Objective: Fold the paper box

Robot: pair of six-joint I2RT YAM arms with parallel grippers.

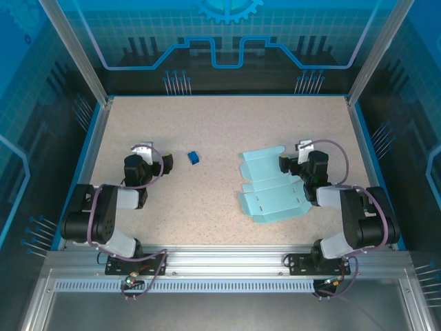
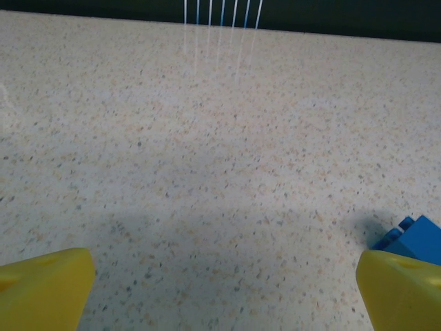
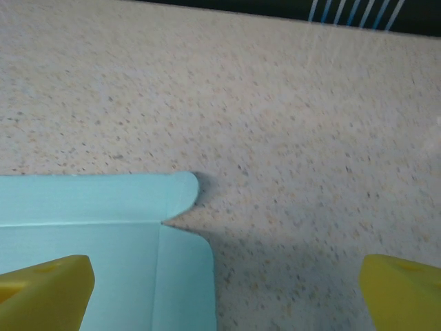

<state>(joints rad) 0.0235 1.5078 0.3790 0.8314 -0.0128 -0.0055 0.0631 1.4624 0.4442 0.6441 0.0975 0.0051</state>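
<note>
Here the paper box (image 1: 272, 186) is a flat die-cut sheet, not folded, lying on the table (image 1: 227, 124) low and to the left of the right gripper (image 3: 224, 296). The yellow fingers (image 3: 48, 289) of this gripper are spread wide and hold nothing. I think it hovers there to take the rounded edge flap. The left gripper (image 2: 220, 293) is also wide open and empty, well apart from the sheet, with a small dark blue cube (image 2: 413, 238) just beside its right finger.
</note>
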